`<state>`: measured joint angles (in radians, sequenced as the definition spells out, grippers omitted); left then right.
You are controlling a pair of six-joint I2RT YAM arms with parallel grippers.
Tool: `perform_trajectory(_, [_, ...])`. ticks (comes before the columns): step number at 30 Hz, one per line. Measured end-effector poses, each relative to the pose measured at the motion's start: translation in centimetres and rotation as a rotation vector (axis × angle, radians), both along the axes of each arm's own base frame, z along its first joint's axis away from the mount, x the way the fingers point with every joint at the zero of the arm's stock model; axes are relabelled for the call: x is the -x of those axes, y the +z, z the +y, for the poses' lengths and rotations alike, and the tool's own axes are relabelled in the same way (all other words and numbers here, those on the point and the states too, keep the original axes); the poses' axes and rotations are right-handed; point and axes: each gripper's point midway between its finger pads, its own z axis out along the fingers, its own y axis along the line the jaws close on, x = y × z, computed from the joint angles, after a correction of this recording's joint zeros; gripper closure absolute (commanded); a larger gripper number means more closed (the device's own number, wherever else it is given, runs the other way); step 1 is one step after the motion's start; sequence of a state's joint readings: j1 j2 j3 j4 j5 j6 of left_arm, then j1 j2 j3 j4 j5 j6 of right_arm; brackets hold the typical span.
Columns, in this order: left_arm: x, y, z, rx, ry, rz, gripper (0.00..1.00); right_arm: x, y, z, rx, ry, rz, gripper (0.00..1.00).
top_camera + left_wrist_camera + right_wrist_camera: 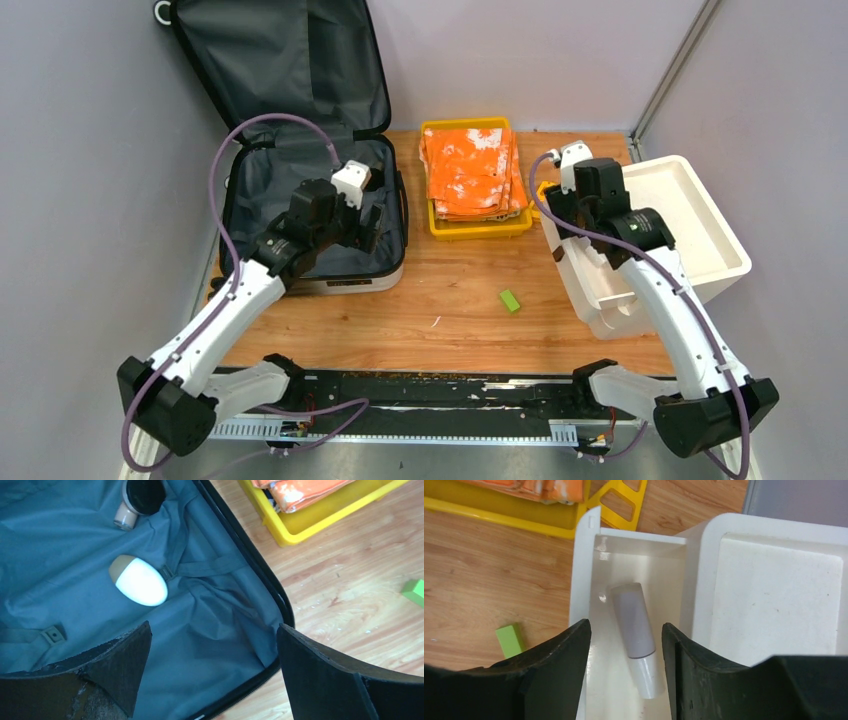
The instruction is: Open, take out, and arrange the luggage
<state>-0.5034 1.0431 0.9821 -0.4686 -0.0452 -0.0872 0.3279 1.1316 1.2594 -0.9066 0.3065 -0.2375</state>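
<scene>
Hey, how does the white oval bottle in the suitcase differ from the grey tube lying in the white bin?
Shape: the oval bottle is squat and egg-like, while the grey tube is slim and straight.
Colour: the oval bottle is white with a small tan cap; the grey tube is mostly grey with a white end.
Place: the oval bottle rests on the luggage lining; the grey tube sits in a narrow white bin.
Both lie on their sides.

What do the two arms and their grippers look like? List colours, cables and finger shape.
Left arm and right arm: white shells, black joints and bases, each trailed by a purple cable. Left gripper and right gripper: broad black tapering fingers with scuffed edges, white camera housing at the wrist.
</scene>
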Motion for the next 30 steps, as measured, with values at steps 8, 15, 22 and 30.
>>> perform_trajectory(8, [-5.7,0.9,2.0,-0.074,0.049,0.002,0.00,0.0,4.4,2.8,-0.196,0.041,-0.099,0.46])
perform_trajectory(15, [-10.7,-1.7,4.4,-0.131,0.103,0.025,0.05,2.3,9.0,6.2,-0.475,0.157,-0.259,0.46])
perform_trajectory(22, [-16.4,-5.2,6.0,-0.182,0.042,0.055,0.11,5.8,12.8,9.8,-0.747,0.345,-0.389,0.47])
perform_trajectory(30, [-23.4,-9.6,5.8,-0.206,-0.046,0.082,0.27,5.9,13.4,11.8,-0.841,0.415,-0.361,0.47])
